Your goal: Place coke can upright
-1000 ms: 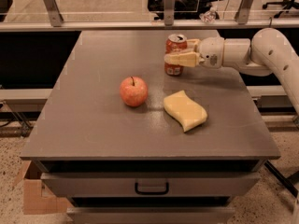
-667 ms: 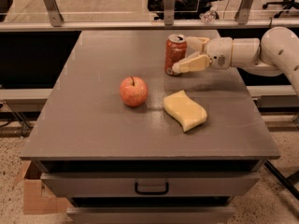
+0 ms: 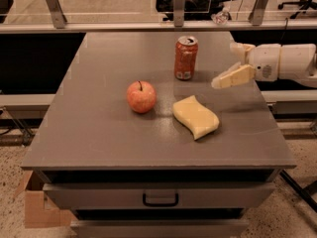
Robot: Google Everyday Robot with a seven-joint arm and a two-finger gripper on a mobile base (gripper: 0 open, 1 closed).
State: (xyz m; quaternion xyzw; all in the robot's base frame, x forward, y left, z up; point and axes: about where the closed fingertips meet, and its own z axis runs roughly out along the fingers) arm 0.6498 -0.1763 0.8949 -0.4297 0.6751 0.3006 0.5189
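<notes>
The coke can (image 3: 185,57) stands upright on the grey table (image 3: 99,123), toward the back middle. It is red-orange with white markings and a silver top. My gripper (image 3: 229,64) is to the right of the can, clear of it, above the table's right side. Its fingers (image 3: 229,79) are spread open and hold nothing. The white arm reaches in from the right edge.
A red apple (image 3: 141,96) sits left of centre. A yellow sponge (image 3: 195,116) lies in front of the can. A drawer with a handle (image 3: 160,200) is under the tabletop. A railing runs behind the table. A cardboard box (image 3: 37,207) is at lower left.
The gripper has let go of the can and pulled back to the right. The can stays upright where it was set.
</notes>
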